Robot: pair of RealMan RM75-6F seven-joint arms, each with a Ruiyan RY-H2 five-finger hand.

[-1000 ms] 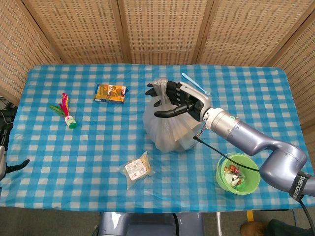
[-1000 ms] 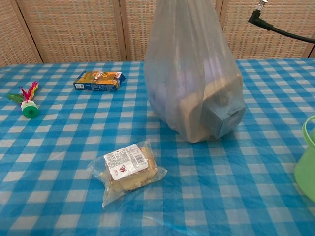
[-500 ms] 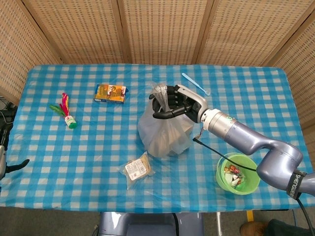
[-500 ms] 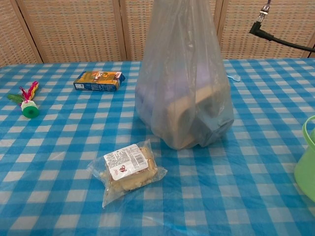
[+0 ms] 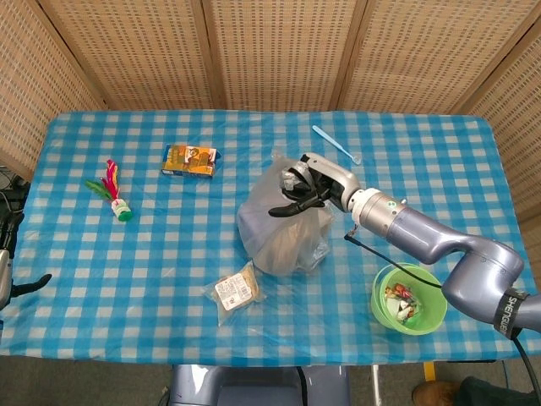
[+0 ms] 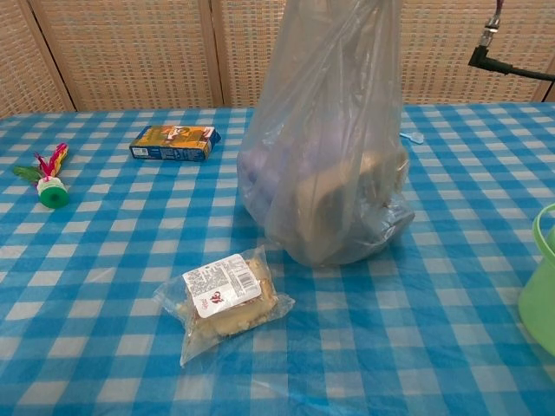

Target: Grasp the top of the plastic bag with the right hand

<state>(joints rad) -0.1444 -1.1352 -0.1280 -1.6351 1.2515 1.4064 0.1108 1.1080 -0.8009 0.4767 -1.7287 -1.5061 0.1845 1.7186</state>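
Since 0.5 s ago, plastic bag (image 5: 283,224) has been shifted slightly left and slumped on the counter (image 5: 152,254). Bag top is gripped by right hand (image 5: 306,188), fingers closed around the gathered neck. Snack packet (image 5: 234,291) is located just below-left of the bag.

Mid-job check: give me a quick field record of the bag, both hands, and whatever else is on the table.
bag: plastic bag upright on the table, contents inside
right hand: right hand grips the bag's gathered top
left hand: open and empty at the head view's left edge
near bag: snack packet in front
left side: orange box, shuttlecock
right side: green bowl, blue spoon
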